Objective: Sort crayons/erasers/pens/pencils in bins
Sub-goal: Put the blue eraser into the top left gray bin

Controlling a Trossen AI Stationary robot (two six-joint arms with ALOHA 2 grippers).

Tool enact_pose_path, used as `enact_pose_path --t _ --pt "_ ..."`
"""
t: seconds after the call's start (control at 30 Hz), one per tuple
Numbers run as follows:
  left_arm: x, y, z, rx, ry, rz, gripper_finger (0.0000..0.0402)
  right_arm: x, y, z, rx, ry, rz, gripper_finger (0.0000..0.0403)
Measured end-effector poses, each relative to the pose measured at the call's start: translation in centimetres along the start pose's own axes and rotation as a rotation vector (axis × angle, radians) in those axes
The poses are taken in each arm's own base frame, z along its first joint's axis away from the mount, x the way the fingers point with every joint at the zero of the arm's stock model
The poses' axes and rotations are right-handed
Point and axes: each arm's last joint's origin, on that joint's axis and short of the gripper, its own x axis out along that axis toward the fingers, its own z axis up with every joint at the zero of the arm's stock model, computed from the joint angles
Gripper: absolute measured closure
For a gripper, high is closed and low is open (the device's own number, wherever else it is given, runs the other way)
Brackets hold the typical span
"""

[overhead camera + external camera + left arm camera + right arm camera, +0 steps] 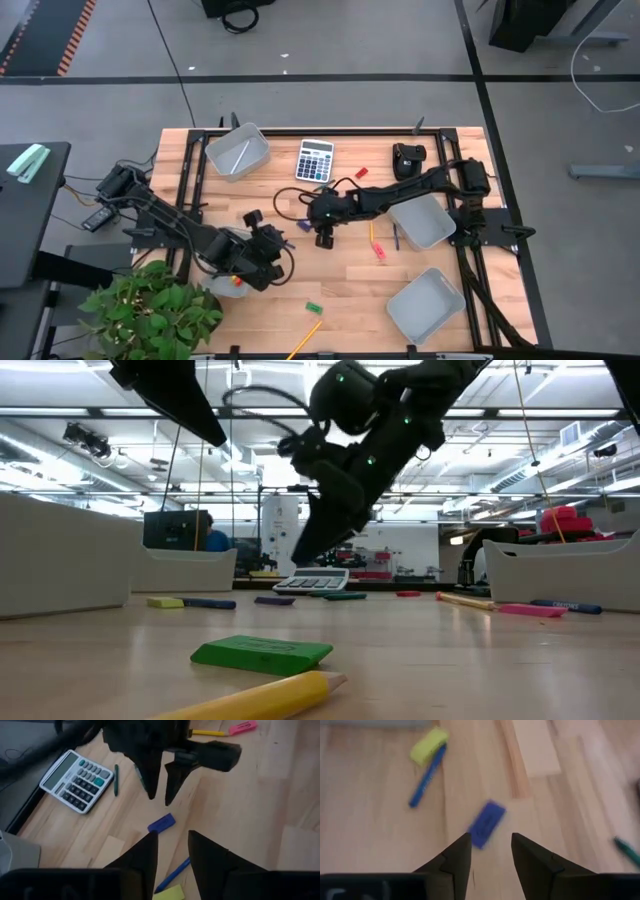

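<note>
A blue eraser point(486, 824) lies flat on the wooden table, also in the left wrist view point(161, 822). My right gripper point(490, 840) is open and hangs just above and beside it, touching nothing; it shows at mid-table in the high view point(323, 238). My left gripper point(171, 840) is open and empty, facing it from the table's left point(270, 241). A blue pen point(426, 776) and a yellow eraser point(429, 743) lie close by. A green eraser point(262, 652) and a yellow pencil point(265, 700) lie near the front edge.
Grey bins stand at the far left point(238, 150), right point(420, 222) and near right point(425, 305). A calculator point(314, 160) with a green pen point(116, 780) beside it lies at the back. A pink eraser point(380, 252), a pencil point(372, 235) and a dark pen point(395, 237) lie right of centre.
</note>
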Motion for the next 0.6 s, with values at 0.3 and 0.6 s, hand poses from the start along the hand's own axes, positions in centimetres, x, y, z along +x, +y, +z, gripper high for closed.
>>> enact_pose_path --t 0.3,0.6 --pt "0.0 -0.1 0.2 -0.02 -0.026 0.002 0.0289 2.8 0.4 1.2 -0.031 -0.009 0.033 0.0267" --pt "-0.6 -0.7 -0.2 -0.051 -0.031 -0.022 0.0293 5.4 0.3 1.0 -0.055 0.111 0.025 0.0267"
